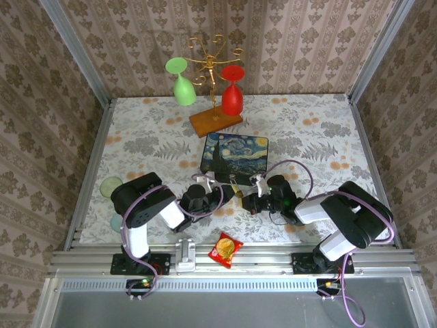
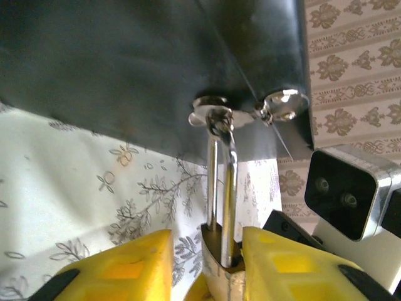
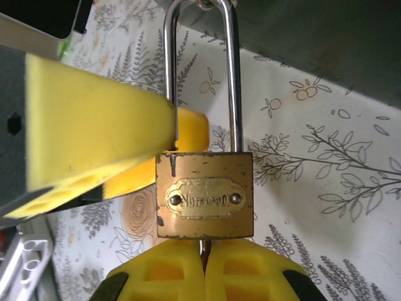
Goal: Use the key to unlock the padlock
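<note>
The padlock [image 3: 205,195] is showing a small brass body, scratched and dull, with a thin silver shackle [image 3: 232,81] rising long and narrow from its top. On its face an oval raised plate [image 3: 205,200] is sitting between two small rivets. It is carrying some letters, but they are too blurred for me to read.

The shackle is passing through a shiny hasp [image 2: 216,116] on the edge of the dark box [image 2: 125,63], so the padlock is sitting just beside the box, over the flowered table [image 3: 326,188]. The left gripper [image 2: 207,254] is holding its yellow fingers open around the brass body. The right gripper [image 3: 205,266] is meeting the bottom end of the padlock. Its two fingers are pressing together on the key [image 3: 203,246], a thin dark sliver that is reaching the bottom of the body. How deep the key is sitting in the lock, I cannot tell.
</note>
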`<action>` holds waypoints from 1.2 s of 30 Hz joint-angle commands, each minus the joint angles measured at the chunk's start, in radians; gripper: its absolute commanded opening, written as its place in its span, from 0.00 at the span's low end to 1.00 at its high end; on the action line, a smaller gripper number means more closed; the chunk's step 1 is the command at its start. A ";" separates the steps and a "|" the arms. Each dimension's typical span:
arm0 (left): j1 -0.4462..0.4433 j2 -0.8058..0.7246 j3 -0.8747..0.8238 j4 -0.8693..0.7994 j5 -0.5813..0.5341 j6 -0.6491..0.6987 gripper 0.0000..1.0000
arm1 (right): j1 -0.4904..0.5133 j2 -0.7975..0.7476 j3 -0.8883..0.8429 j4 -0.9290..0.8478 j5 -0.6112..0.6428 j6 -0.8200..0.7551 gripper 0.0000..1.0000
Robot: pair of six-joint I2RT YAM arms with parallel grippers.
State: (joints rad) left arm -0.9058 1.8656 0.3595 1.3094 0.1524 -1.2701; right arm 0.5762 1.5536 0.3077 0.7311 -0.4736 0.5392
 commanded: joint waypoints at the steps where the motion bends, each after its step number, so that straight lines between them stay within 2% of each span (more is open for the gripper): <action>1: 0.024 -0.011 -0.022 -0.090 -0.053 0.051 0.34 | -0.033 0.034 -0.037 0.105 -0.052 0.118 0.05; 3: 0.029 -0.045 -0.018 -0.155 -0.064 0.087 0.35 | -0.036 0.038 -0.038 0.111 -0.058 0.126 0.05; 7: 0.027 -0.157 0.038 -0.418 -0.097 0.206 0.32 | -0.042 0.020 -0.046 0.099 -0.075 0.124 0.05; 13: 0.026 -0.227 0.121 -0.591 -0.099 0.311 0.33 | -0.050 -0.014 -0.024 -0.019 -0.075 0.105 0.07; 17: 0.025 -0.238 0.129 -0.585 -0.117 0.318 0.32 | -0.049 -0.019 -0.027 -0.052 -0.054 0.099 0.07; 19: 0.021 -0.232 0.155 -0.617 -0.120 0.341 0.35 | -0.049 -0.019 -0.034 -0.038 -0.052 0.110 0.09; 22: 0.003 -0.186 0.217 -0.658 -0.087 0.399 0.37 | -0.050 -0.007 -0.029 -0.031 -0.066 0.123 0.10; 28: 0.006 -0.098 0.200 -0.513 -0.048 0.374 0.24 | -0.050 0.004 -0.035 -0.026 -0.066 0.122 0.11; 30: 0.006 -0.086 0.198 -0.483 -0.042 0.369 0.23 | -0.050 0.006 -0.038 -0.030 -0.069 0.122 0.10; 33: -0.001 -0.112 0.175 -0.480 -0.076 0.354 0.20 | -0.051 -0.002 -0.040 -0.041 -0.065 0.120 0.10; 36: -0.031 -0.200 0.125 -0.481 -0.176 0.346 0.18 | -0.053 -0.008 -0.037 -0.055 -0.057 0.122 0.11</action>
State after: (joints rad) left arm -0.9150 1.7390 0.5205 0.8055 0.0471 -0.9146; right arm 0.5278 1.5467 0.2779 0.7212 -0.5312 0.6556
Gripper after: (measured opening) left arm 0.184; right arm 0.107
